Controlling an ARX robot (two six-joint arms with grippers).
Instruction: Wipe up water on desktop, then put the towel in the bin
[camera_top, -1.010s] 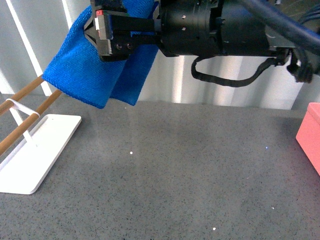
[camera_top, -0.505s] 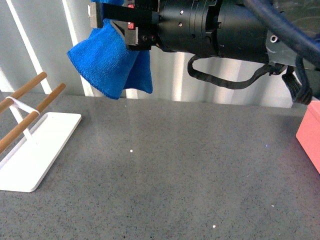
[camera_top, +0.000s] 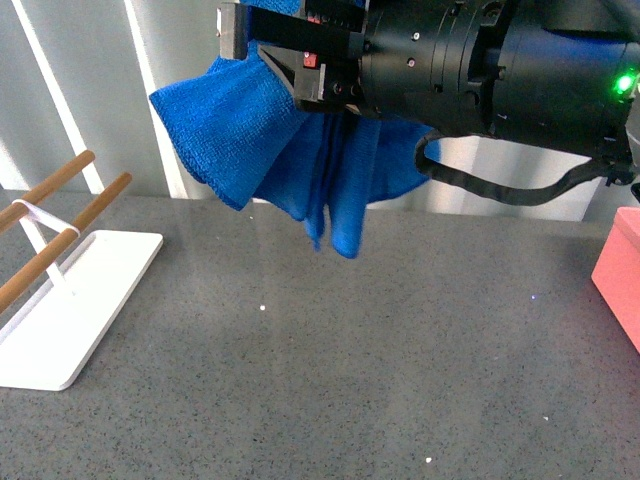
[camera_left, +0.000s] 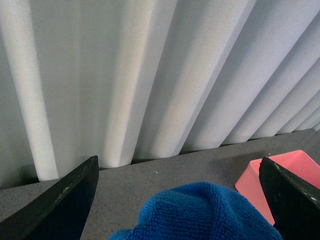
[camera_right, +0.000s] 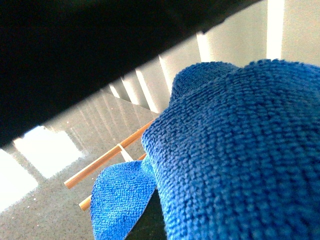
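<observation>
In the lower frame, the dark grey speckled stone-like desktop (camera_top: 330, 380) is lying directly beneath the bright blue fluffy microfibre towel (camera_top: 250, 140), which is hanging upper centre, pinched in the right gripper (camera_top: 265, 55). The left gripper (camera_left: 177, 165) is gaping wide. The salmon-pink plastic bin (camera_top: 620, 270) is sitting at the right edge.

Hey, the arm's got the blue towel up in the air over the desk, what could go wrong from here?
1. The right gripper pinches the towel by one part only, with loose folds hanging; it could slip free while wiping.
2. The wooden rods stand close on the left; a wide wipe might snag them.
3. No water shows on the desktop, so the wipe may miss the wet spot.
</observation>
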